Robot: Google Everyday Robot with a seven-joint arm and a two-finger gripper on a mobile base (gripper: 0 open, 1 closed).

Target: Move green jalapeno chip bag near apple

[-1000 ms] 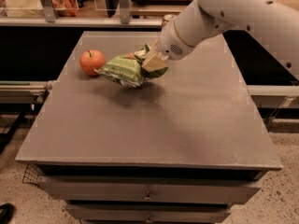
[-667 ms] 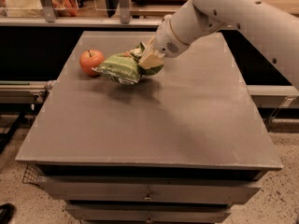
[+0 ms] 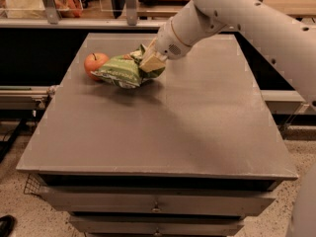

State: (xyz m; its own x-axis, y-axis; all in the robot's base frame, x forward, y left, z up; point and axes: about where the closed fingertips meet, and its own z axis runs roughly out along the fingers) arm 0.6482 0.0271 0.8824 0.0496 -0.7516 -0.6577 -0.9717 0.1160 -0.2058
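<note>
Partly hidden: apple (image 3: 94,63) behind green jalapeno chip bag (image 3: 120,72); end effector (image 3: 150,63) releasing bag end.

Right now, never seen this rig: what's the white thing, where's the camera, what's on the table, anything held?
The white thing is a robot arm reaching in from the picture's right. Its grasping end, the tool, is over the far left part of the grey table, opening at the right end of a green jalapeno chip bag. An apple sits just left of the bag; whether they touch is unclear. There is one camera, looking down at the table from its front; where it is mounted is unknown.
</note>
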